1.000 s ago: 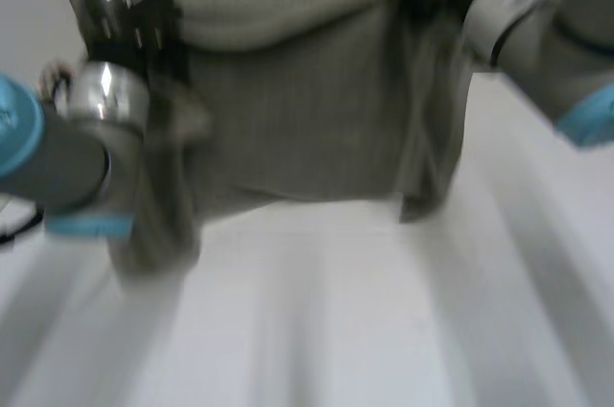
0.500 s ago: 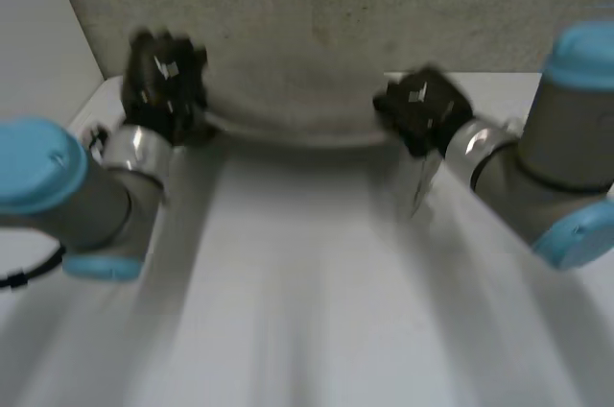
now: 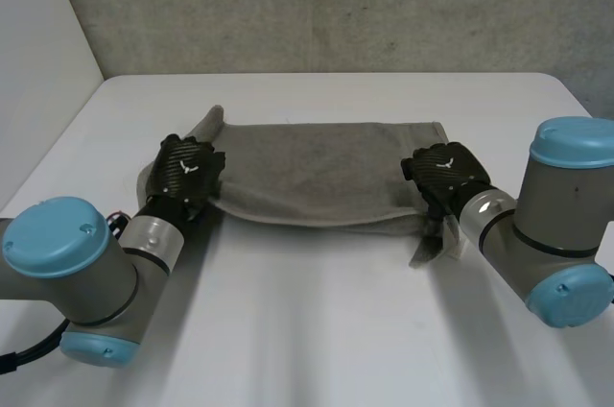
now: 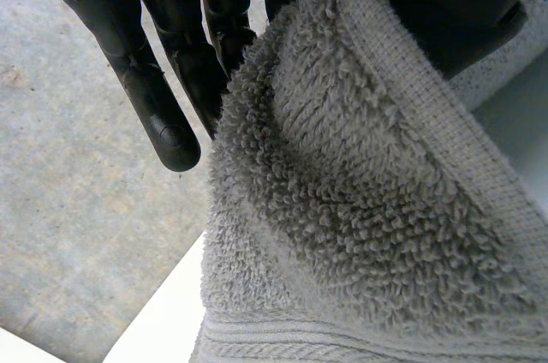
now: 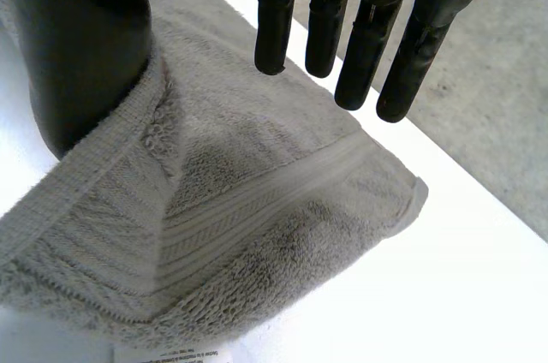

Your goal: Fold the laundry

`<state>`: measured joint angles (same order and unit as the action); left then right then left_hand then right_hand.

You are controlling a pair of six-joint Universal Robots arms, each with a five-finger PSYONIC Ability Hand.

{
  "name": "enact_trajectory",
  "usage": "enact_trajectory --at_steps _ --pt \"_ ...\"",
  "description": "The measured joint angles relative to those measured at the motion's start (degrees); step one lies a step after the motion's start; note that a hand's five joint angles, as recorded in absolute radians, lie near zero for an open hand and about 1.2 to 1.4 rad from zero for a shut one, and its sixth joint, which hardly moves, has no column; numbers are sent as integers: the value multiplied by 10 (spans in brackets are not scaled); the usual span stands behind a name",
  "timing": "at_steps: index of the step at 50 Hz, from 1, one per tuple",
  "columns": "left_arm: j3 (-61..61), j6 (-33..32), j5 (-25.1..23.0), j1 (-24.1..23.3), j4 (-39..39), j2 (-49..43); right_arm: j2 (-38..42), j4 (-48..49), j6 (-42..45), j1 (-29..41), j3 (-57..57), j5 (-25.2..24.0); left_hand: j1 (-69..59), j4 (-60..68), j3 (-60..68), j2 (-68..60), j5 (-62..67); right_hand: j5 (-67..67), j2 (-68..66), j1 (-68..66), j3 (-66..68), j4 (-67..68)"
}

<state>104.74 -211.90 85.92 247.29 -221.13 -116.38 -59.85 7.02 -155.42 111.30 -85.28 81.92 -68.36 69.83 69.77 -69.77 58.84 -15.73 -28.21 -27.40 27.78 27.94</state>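
Towel (image 3: 326, 172) has swung down from the air and now lies folded mid-frame, only partly on the table (image 3: 317, 330), its near edge still held up. Left hand (image 3: 184, 172) pinches its end; right hand (image 3: 443, 169) hangs released. Let go level, no dragging.

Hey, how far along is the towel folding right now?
Partway, it seems: the grey towel lies partly on the white table as a long band, apparently doubled over. In hand: the left hand pinches one end; the right hand rests its thumb on the other, fingers straight. Left: the crosswise folds.
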Motion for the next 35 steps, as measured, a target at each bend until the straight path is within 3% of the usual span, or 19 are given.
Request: enact_trajectory --at_steps 17,21,35 --pt "21 -1 0 5 -1 15 -1 -37 -77 -29 -21 4 0 0 0 0 0 -97 -62 -75 71 69" --pt "22 0 1 14 -1 24 -18 -46 -78 -37 -18 6 0 0 0 0 0 -190 -167 -174 173 170" --pt "24 3 1 39 0 38 -27 -67 -72 -35 -43 10 0 0 0 0 0 -146 -139 -141 138 137"
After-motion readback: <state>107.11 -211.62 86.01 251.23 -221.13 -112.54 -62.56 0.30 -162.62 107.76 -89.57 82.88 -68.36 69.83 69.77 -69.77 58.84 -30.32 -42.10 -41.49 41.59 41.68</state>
